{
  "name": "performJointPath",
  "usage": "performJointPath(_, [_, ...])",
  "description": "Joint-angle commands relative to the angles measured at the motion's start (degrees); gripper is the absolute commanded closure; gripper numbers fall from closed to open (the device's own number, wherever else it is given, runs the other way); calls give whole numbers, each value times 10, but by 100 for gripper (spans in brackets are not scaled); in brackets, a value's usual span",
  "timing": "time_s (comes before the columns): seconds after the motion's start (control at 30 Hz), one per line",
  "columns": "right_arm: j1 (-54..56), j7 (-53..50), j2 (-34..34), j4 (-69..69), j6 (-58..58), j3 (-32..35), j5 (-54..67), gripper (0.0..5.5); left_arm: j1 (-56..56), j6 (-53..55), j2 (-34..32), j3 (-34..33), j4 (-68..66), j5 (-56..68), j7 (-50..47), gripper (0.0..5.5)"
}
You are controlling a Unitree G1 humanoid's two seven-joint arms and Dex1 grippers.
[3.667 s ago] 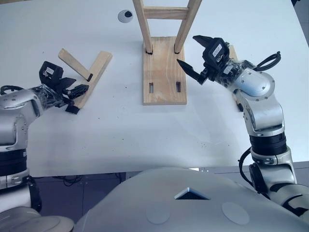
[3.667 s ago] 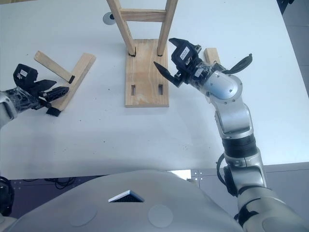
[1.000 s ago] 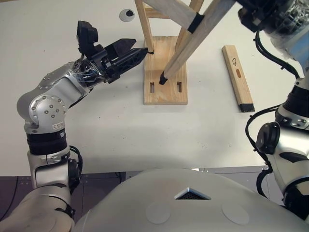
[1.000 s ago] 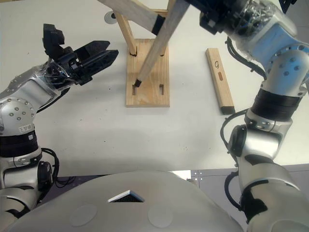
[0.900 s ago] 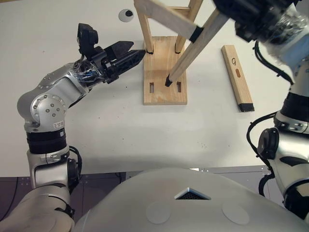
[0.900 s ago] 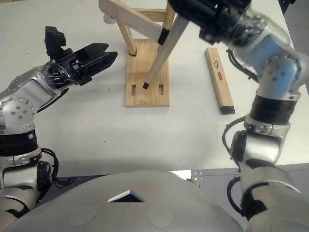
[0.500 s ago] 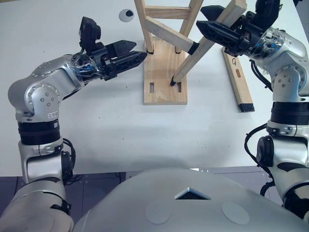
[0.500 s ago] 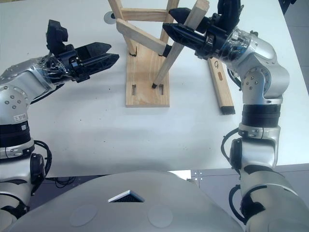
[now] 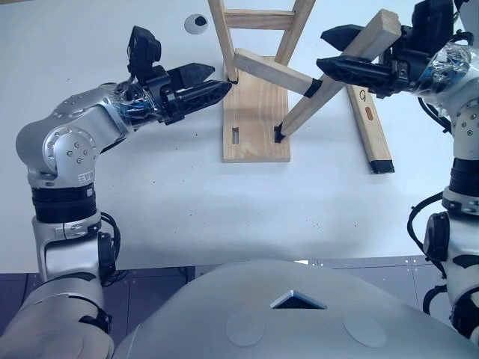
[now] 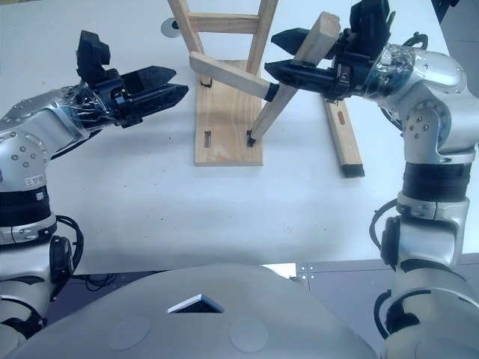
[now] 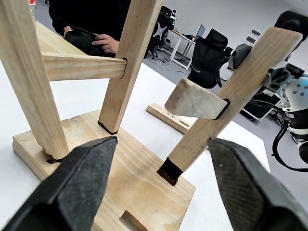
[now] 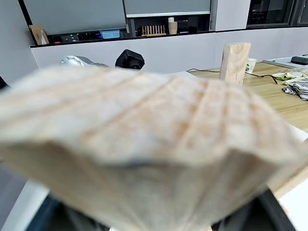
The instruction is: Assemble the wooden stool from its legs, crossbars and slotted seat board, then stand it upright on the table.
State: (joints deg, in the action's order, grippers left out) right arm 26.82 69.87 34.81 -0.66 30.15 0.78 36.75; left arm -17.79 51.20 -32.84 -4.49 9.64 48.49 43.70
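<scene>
On the white table (image 9: 150, 187) the pale wooden slotted seat board (image 9: 254, 112) lies flat, one ladder-like leg pair (image 9: 258, 19) standing in its far slots. The right gripper (image 9: 329, 51) clamps a tilted wooden leg-and-crossbar piece (image 9: 298, 114), dark foot at the near right slot, perhaps unseated. The left gripper (image 9: 219, 78) hovers spread, empty. Second-leg fitting is in hand; next, tip it upright and press home.

Your right gripper (image 9: 323, 51) holds a tilted leg (image 9: 333, 75), its dark foot at the near right slot of the seat board (image 9: 251, 146). Two standing legs (image 9: 222, 37) fill the far slots. Your left gripper (image 9: 218, 78) hangs beside them, fingers apart. A loose leg (image 9: 368, 123) lies on the table (image 9: 150, 187).
</scene>
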Motion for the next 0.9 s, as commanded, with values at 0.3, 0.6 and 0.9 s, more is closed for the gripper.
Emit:
performJointPath(0.3, [-5,58,57,68,-61,-90,-96,344,17,-2,14,-4,13,-7,-16,206])
performJointPath(0.6, [11,51,41,63,-24,-72,-59,344,28,-16,0,37,-2,-80,-10,206])
performJointPath(0.9, [26,100,78,57,-7,-92,-72,344,38,-17,18,33,-4,-90,-23,206])
